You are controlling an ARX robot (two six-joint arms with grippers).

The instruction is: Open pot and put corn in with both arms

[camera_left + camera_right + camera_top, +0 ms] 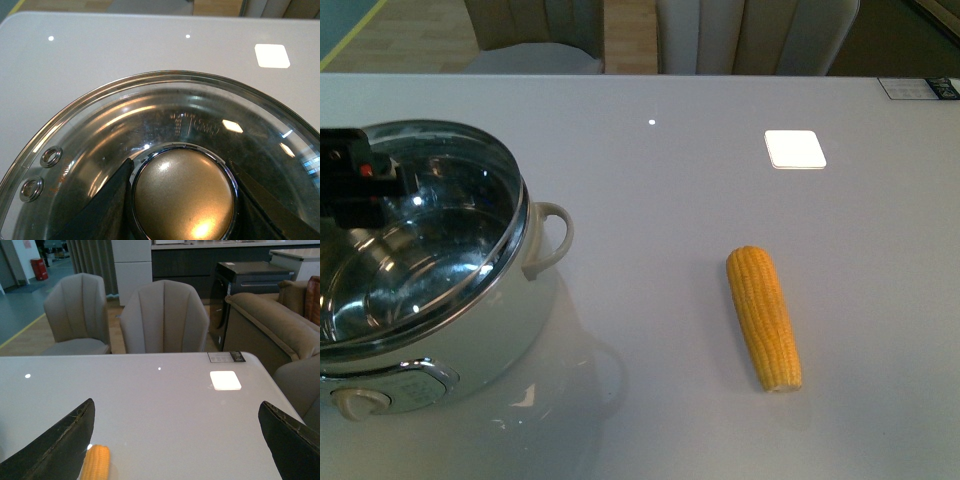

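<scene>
The white pot (510, 330) with a beige dial (358, 402) and a looped side handle (552, 240) stands at the table's left. Its glass lid (430, 250) sits level on the rim. My left gripper (182, 197) is shut on the gold lid knob (182, 195), one black finger (107, 200) on each side; its black body (355, 180) shows above the lid in the front view. The yellow corn (764, 316) lies on the table to the right; its end shows in the right wrist view (96, 462). My right gripper (177, 435) is open and empty above the table.
The grey table (660, 200) carries a bright light reflection (795, 149) at the back right. Beige chairs (164, 317) stand behind the far edge. A sofa (270, 325) is at the right. A printed card (226, 357) lies near the far right corner.
</scene>
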